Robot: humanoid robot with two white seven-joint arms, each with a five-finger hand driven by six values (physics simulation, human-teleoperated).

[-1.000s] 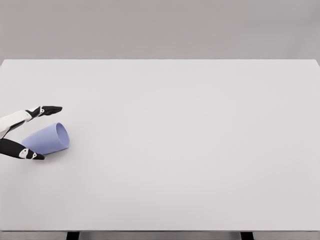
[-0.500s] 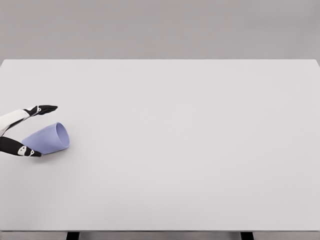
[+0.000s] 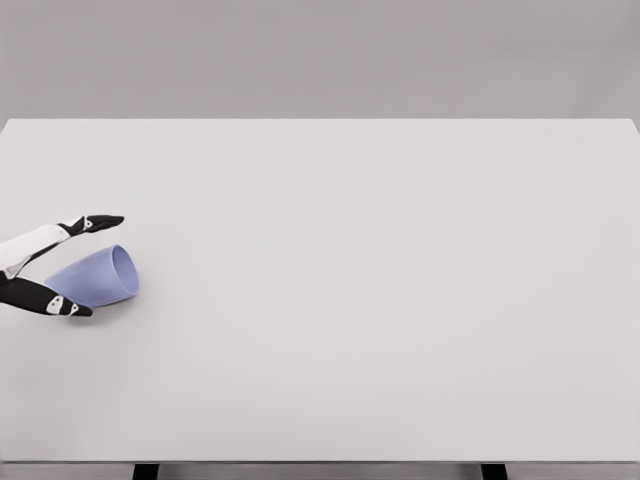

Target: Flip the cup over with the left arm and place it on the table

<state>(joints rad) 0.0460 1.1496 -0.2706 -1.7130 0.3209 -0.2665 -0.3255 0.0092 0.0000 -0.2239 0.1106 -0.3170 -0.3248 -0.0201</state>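
The robot's left hand (image 3: 50, 265) brackets a lavender cup (image 3: 95, 277) lying on its side between spread fingers, mouth pointing away from the palm. The fingers look unclosed, nothing gripped. Apparently light, rigid and smooth, the cup is best squeezed around mid-wall.

Left robot hand (image 3: 45, 268) entering at the picture's left edge, low and roughly level. Fingers (image 3: 98, 222) white with black tips, stretched out toward the right. Thumb (image 3: 50, 301) black, lying below them, spread wide apart from the fingers. Right arm out of view.
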